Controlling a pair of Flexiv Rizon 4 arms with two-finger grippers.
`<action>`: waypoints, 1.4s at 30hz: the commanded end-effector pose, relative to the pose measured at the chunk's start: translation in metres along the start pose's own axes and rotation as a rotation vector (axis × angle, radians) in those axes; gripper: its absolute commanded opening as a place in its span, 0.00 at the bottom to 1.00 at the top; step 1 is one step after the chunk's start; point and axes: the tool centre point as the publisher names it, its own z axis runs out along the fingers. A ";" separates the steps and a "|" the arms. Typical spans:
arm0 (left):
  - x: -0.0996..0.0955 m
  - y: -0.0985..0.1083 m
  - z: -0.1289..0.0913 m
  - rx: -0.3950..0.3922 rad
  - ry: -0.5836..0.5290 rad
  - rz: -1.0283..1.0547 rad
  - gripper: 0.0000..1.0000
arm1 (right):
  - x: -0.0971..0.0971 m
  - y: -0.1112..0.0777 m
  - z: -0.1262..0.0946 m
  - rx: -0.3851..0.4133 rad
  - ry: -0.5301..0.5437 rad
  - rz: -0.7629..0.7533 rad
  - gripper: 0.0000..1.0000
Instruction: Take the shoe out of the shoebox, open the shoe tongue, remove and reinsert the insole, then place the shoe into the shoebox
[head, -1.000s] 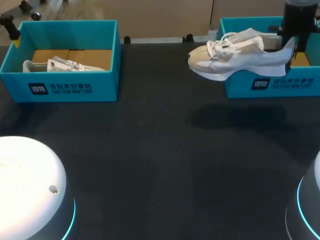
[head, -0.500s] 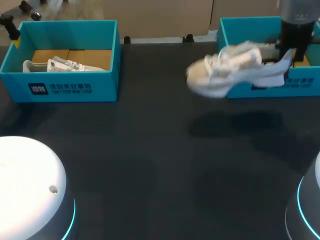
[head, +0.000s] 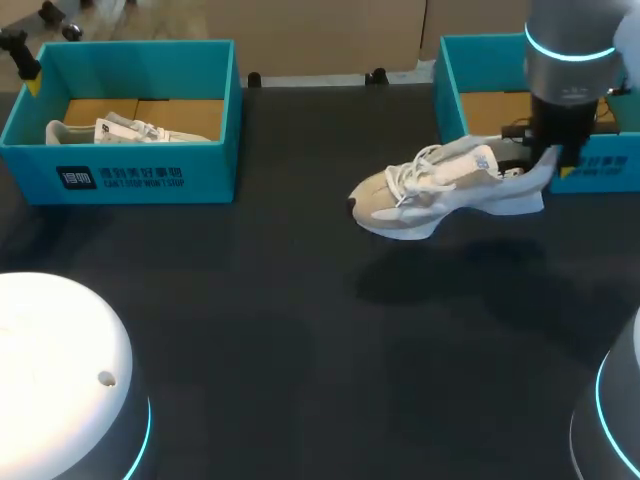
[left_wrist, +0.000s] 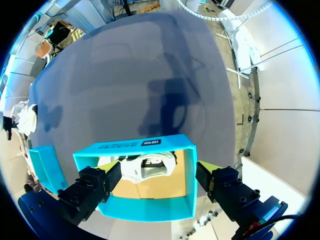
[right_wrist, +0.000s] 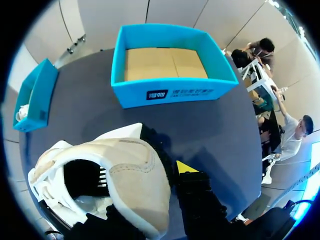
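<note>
A beige and white shoe (head: 435, 190) hangs above the dark table, toe pointing left, just in front of the right teal shoebox (head: 480, 60). My right gripper (head: 547, 165) is shut on its heel. In the right wrist view the shoe (right_wrist: 120, 170) fills the space between the fingers of the right gripper (right_wrist: 150, 192); one yellow fingertip (right_wrist: 185, 166) shows beside the heel, the other is hidden. The right shoebox (right_wrist: 170, 92) ahead holds only its cardboard floor. My left gripper (left_wrist: 160, 167) stands open above the far edge of the left shoebox (left_wrist: 135, 147).
The left teal shoebox (head: 130, 175) at the table's back left holds a second pale shoe (head: 125, 130), also visible as the shoe (left_wrist: 145, 165) under the left gripper. Dark tabletop (head: 300, 330) stretches between and in front of the boxes. Two white arm bases occupy the near corners.
My right arm has carried the shoe from over the right shoebox's front wall out to the left and down, so it now hangs lower over the table in front of the box.
</note>
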 end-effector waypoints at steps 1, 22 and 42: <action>0.000 0.000 0.000 0.000 0.002 0.001 1.00 | -0.004 -0.002 -0.001 -0.005 0.013 -0.001 0.00; 0.000 0.000 0.000 0.000 0.002 0.001 1.00 | 0.058 -0.066 0.037 -0.002 -0.009 -0.014 0.00; 0.000 0.000 0.000 0.000 0.002 0.001 1.00 | 0.102 -0.108 0.039 0.009 0.018 -0.006 0.00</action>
